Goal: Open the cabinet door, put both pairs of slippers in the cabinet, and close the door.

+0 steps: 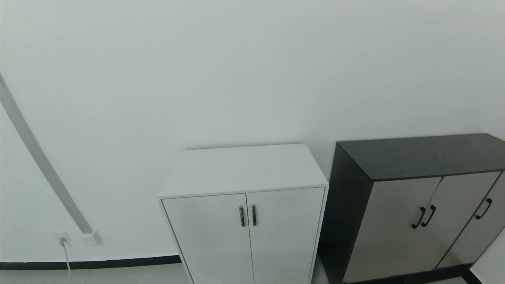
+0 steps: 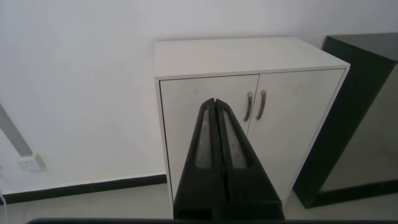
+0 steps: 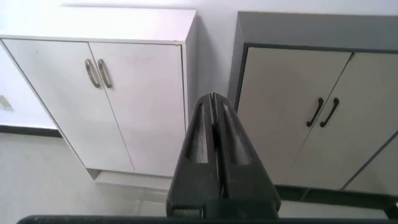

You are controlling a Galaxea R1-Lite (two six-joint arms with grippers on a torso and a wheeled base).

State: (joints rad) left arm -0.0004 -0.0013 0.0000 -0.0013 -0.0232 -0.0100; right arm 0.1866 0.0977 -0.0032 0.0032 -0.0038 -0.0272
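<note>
The left gripper (image 2: 214,104) is pressed closed on nothing, facing the white cabinet (image 2: 249,59). The right gripper (image 3: 214,99) is closed and empty too, held before the gap between that cabinet and a black cabinet (image 3: 292,31) on its right. The right wrist view takes in the floor (image 3: 37,168) at their feet. The white cabinet's doors (image 1: 213,236) are closed, handles (image 1: 242,215) side by side. In the head view the wall behind carries a socket (image 1: 62,238) and a slanting conduit (image 1: 39,157).

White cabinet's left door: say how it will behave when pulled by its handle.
The left door looks a stiff flat panel; it likely swings rigidly about its outer edge, since its handle sits by the centre seam. The slim, smooth-looking handle may slip from a loose grip.
</note>
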